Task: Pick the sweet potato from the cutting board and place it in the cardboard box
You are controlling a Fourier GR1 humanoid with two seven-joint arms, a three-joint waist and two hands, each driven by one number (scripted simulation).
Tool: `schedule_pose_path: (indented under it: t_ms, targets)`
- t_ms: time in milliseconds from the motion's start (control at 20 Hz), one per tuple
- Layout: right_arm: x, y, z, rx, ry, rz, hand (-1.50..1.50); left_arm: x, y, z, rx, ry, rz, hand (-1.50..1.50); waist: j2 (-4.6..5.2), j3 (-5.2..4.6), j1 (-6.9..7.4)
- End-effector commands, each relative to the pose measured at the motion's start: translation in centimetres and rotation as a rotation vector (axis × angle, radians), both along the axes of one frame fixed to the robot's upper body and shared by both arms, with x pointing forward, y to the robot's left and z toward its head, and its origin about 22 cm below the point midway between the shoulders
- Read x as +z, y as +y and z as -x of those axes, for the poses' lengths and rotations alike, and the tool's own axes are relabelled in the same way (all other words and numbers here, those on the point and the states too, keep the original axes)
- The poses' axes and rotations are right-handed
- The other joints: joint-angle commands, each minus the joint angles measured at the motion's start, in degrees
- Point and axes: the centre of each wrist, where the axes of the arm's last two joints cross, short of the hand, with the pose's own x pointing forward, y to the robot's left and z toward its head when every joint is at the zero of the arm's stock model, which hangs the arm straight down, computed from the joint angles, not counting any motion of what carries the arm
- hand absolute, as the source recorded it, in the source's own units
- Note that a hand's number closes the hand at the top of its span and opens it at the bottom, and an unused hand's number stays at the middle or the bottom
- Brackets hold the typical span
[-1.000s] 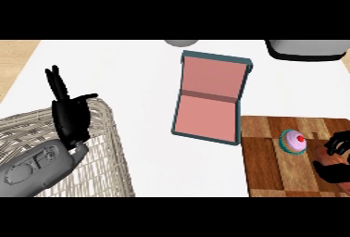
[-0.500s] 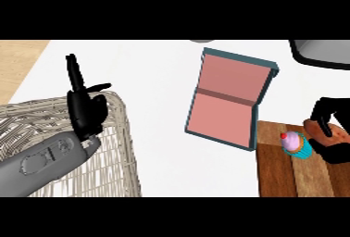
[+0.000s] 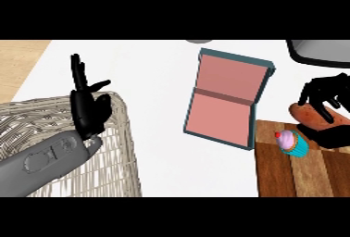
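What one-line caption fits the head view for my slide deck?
Right hand curled around orange sweet potato above wooden cutting board, beside open pink-lined box; left hand rests open.

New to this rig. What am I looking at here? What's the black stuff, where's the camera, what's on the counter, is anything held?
One view, from the robot's head, looking steeply down at a white counter. The black shapes are the robot's two hands, the left one on a grey forearm. The left hand shows at the left, open with fingers up, resting above a wicker basket. The right hand at the right edge has its fingers curled round an orange-brown sweet potato, just above the far edge of a wooden cutting board. A cupcake with pink frosting lies on its side on that board. In the middle lies an open box, pink inside with teal edges. A grey object is cut off at the top right.
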Motion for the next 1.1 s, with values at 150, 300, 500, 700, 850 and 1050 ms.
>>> schedule_pose_path:
  t_ms: [150, 300, 500, 700, 850, 1050]
  targets:
    - [1.8, 0.4, -1.7, 0.285, -0.004, -0.238, 1.50, -3.1, -1.8, 4.9, -0.324, 0.286, 0.035, 0.00, 0.07, -0.99, -1.18]
    - [3.6, -0.2, -2.7, 0.335, -0.003, -0.284, 1.50, -2.6, -1.8, 4.9, -0.335, 0.288, 0.053, 0.00, -0.16, -1.17, -0.47]
    - [3.9, 0.5, -3.7, 0.361, 0.045, -0.299, 1.50, -3.6, -2.8, 6.1, -0.381, 0.302, 0.057, 0.00, -0.31, -1.35, -0.85]
    - [5.2, 1.4, -4.5, 0.377, 0.051, -0.263, 1.50, -3.5, -1.1, 5.5, -0.360, 0.322, 0.044, 0.00, -0.45, -1.54, -0.65]
    - [5.4, 3.3, -5.5, 0.392, 0.064, -0.233, 1.50, -3.2, -1.8, 5.3, -0.375, 0.310, 0.056, 0.00, -0.30, -1.51, -0.30]
    - [5.2, 5.2, -6.3, 0.400, 0.119, -0.192, 1.50, -3.6, -1.3, 5.8, -0.375, 0.316, 0.052, 0.00, -0.60, -1.56, -0.15]
